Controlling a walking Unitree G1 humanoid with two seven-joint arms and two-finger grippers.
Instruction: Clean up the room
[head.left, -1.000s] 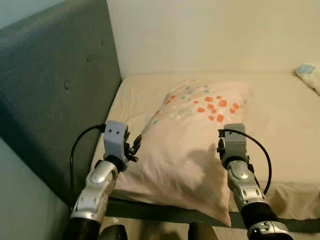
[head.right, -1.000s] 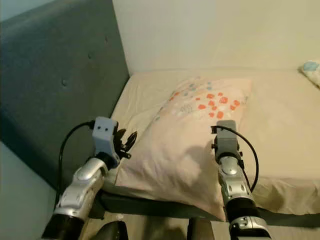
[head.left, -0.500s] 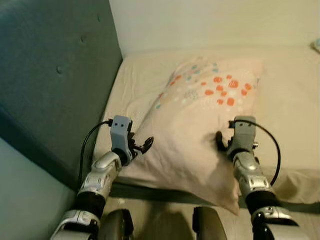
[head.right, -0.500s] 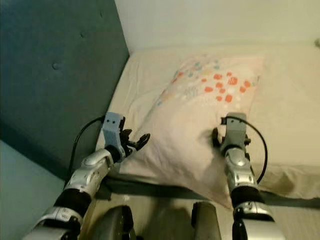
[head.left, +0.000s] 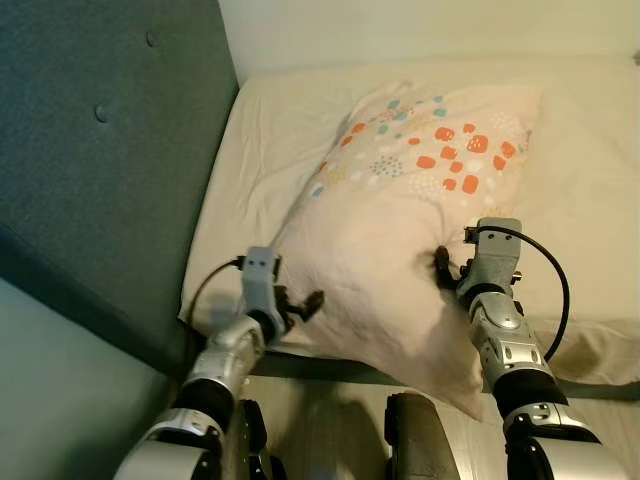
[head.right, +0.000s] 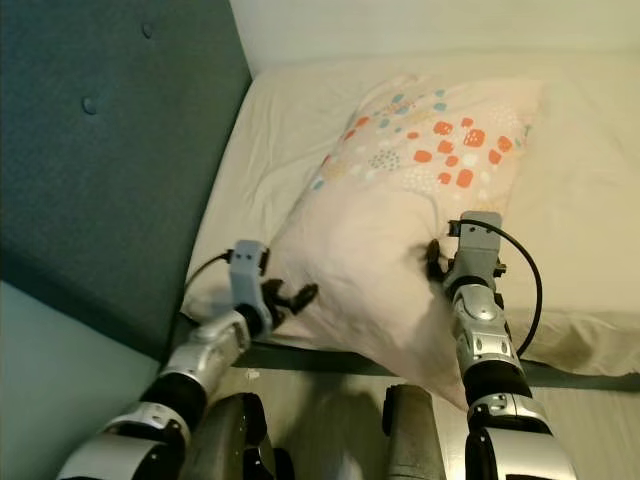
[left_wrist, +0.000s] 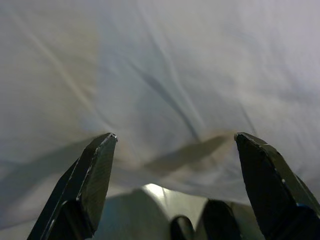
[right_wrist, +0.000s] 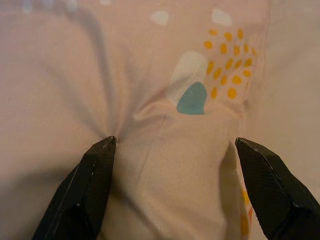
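Observation:
A pale pink pillow (head.left: 400, 210) with orange and blue spots lies tilted on the bed, its near corner hanging over the mattress edge. My left gripper (head.left: 302, 304) is open at the pillow's near-left edge, and pale fabric (left_wrist: 170, 75) spreads between its fingers. My right gripper (head.left: 446, 270) is open too and presses into the pillow's right side. Its fingertips (right_wrist: 102, 150) dent the spotted cloth.
The cream mattress (head.left: 590, 200) runs off to the right. A tall grey-blue padded headboard (head.left: 100, 150) stands along the left and a pale wall is behind. My own feet (head.left: 415, 440) stand on the wooden floor against the bed's front edge.
The camera has tipped down and closer to the bed. My left gripper has slid from the pillow's left edge down to its near-left corner. The right gripper stays against the pillow.

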